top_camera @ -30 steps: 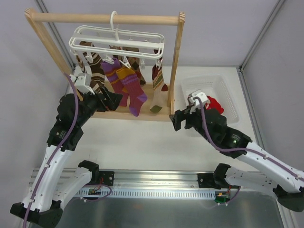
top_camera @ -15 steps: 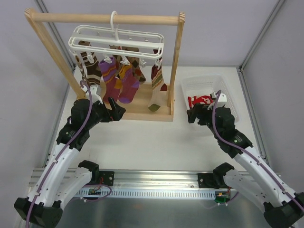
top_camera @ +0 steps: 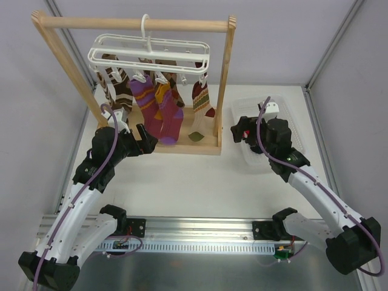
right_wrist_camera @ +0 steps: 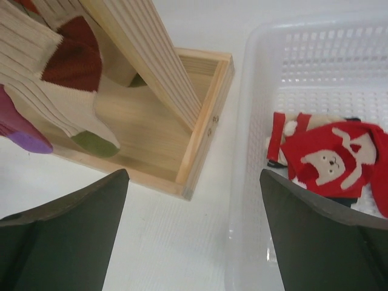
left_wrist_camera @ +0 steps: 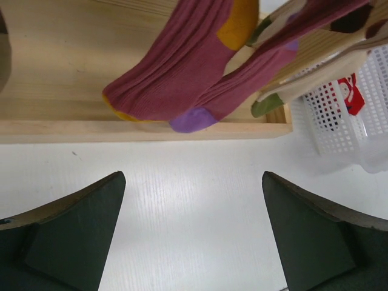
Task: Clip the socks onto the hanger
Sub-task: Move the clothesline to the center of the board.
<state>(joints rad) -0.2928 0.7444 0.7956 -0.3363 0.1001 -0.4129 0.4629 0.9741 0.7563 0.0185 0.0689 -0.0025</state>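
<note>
Hooked over the top bar of the wooden rack (top_camera: 133,23): the hanger (top_camera: 151,43), white, roughly level, small clips dangling beneath

Clipped along it, several of the socks:
- wavy brown-and-white sock (top_camera: 112,85) at the left end
- magenta pair (top_camera: 160,112) with orange-yellow bands near the middle, hanging lowest
- brown argyle sock (top_camera: 174,79) behind that pair, largely hidden
- cream sock (top_camera: 200,106) with red and green patches at the right end, just beside the rack's right post

From the left wrist: toes of the magenta pair low over the rack's base, close to its front lip; cannot tell whether touching the wood

Apart from the rest: red sock (right_wrist_camera: 330,160) with a white animal figure, crumpled on the floor of the white basket (top_camera: 285,103), to the right of the rack and unclipped

Left gripper (top_camera: 147,143): gapes wide, grips nothing, hovers above the white table (top_camera: 182,182) just in front of the rack's base, beside the magenta toes

Right gripper (top_camera: 239,133): likewise spread wide with nothing between its fingers, hangs over the near wall of the basket, not touching it
</note>
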